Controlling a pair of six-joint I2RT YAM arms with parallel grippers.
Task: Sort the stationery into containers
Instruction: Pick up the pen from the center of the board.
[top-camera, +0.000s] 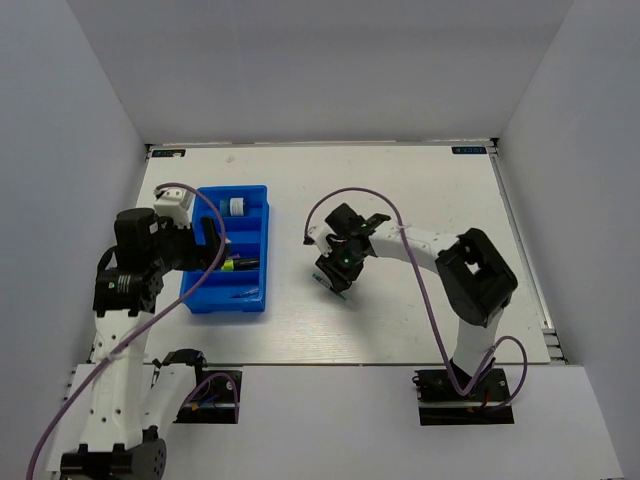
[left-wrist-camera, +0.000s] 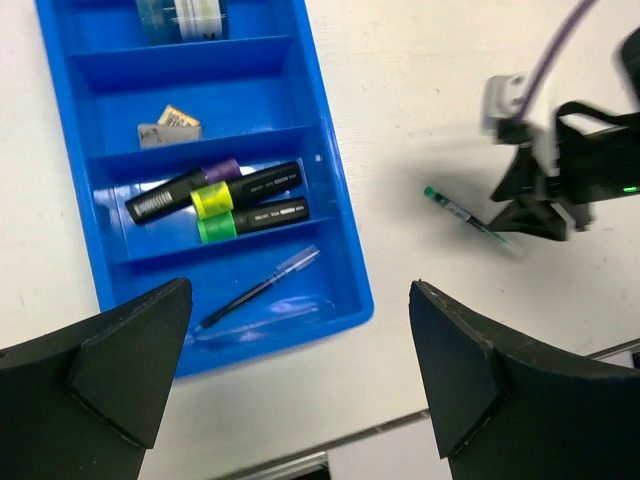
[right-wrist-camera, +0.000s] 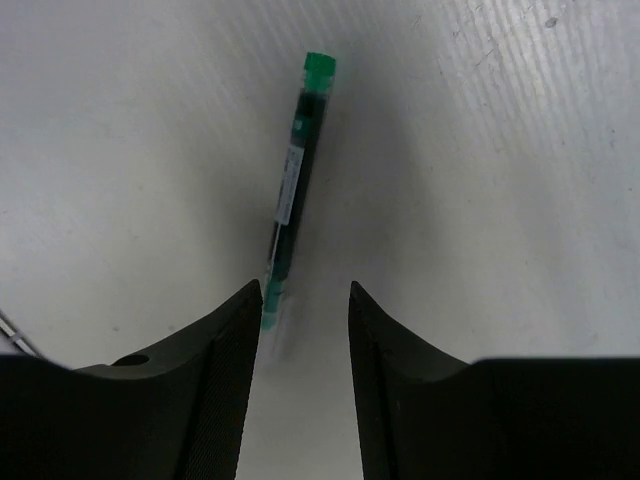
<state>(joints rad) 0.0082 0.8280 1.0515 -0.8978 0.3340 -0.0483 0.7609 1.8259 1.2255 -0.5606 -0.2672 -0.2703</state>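
The blue tray (left-wrist-camera: 350, 250) holds a blue-white pot (left-wrist-camera: 182, 18) in the far compartment and a pale eraser (left-wrist-camera: 168, 127) in the one after it. A yellow-capped highlighter (left-wrist-camera: 245, 190), a green-capped highlighter (left-wrist-camera: 250, 220) and a purple-tipped marker (left-wrist-camera: 175, 195) share one compartment. A thin pen (left-wrist-camera: 260, 287) lies in the nearest. My left gripper (left-wrist-camera: 300, 370) hangs wide open above the tray, holding nothing. A green-capped pen (right-wrist-camera: 295, 180) lies on the table to the tray's right. My right gripper (right-wrist-camera: 305, 300) is down over it, open, with the pen's clear end against the left finger (right-wrist-camera: 235, 350).
The white table ends at a metal strip (left-wrist-camera: 400, 425) close below the tray. White walls close in the table on three sides. A purple cable (top-camera: 350, 195) loops above the right arm (top-camera: 470, 270).
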